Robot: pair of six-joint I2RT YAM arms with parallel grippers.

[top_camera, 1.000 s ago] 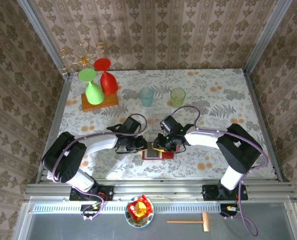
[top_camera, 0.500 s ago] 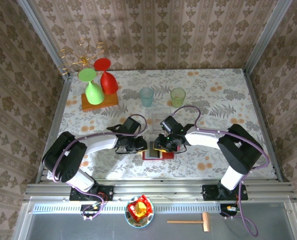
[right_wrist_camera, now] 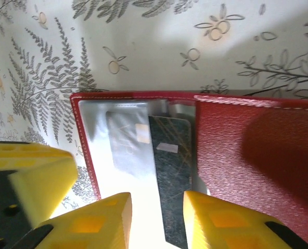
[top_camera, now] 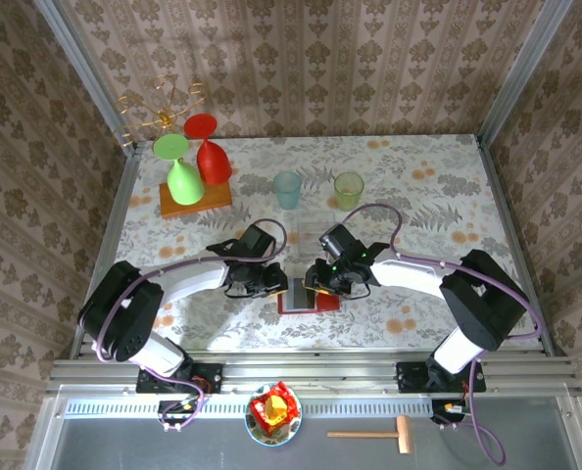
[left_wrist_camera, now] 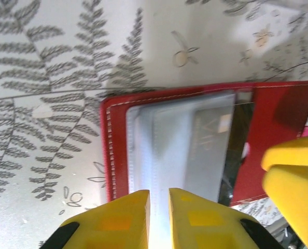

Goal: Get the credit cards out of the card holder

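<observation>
Red card holder [left_wrist_camera: 117, 155] lies open. The left gripper [left_wrist_camera: 159, 196], jaws nearly closed, is closing over its clear pocket leaf; the right gripper [right_wrist_camera: 157, 202], jaws parted, straddles the dark card [right_wrist_camera: 170, 166].

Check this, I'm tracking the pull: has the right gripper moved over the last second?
Yes: the right gripper edged slightly rightward, toward the spot below the yellow-green cup.
</observation>
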